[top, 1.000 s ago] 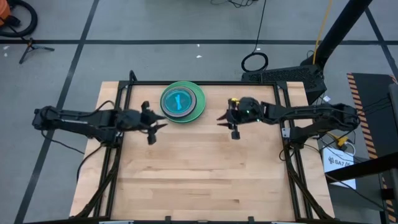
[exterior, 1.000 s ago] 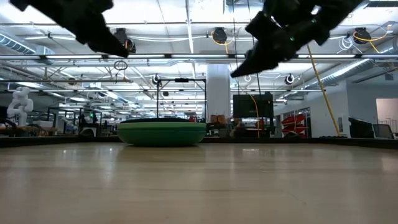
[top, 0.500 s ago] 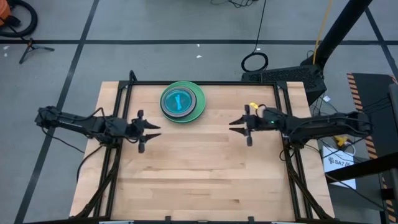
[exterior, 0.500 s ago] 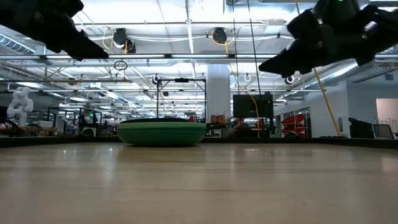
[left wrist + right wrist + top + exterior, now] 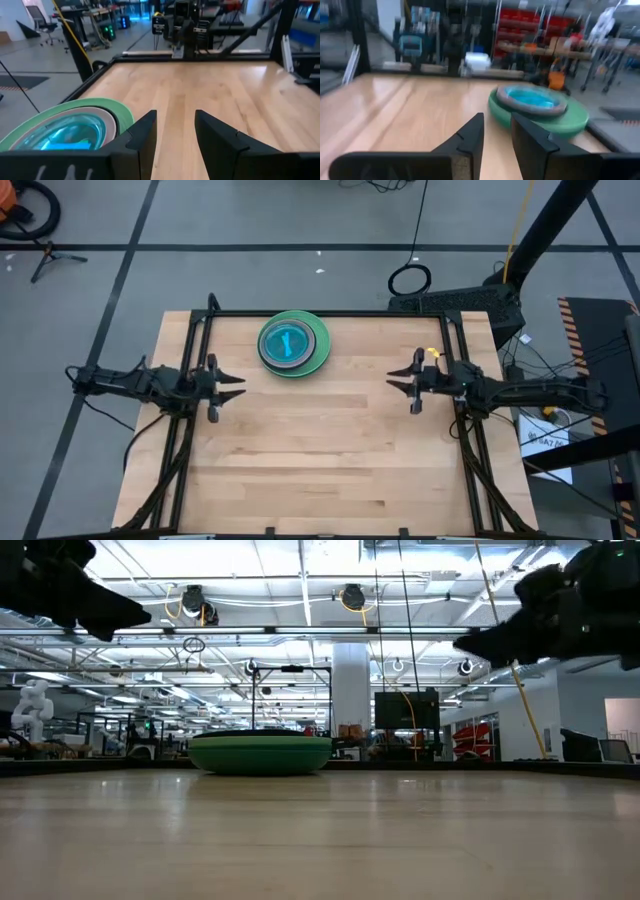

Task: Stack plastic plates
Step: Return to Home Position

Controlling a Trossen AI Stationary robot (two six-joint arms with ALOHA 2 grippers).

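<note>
On the wooden table (image 5: 320,450) we see the plastic plates (image 5: 293,344) stacked far-centre, blue topmost, mint green lowest. Left gripper (image 5: 236,386) and right gripper (image 5: 392,382) hover at either side, fingers parted, empty.

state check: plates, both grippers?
Plates: one stack, green at the bottom, blue on top, neither gripper touching it.
Left gripper: open, empty, over the left side of the table.
Right gripper: open, empty, over the table's right side.
</note>
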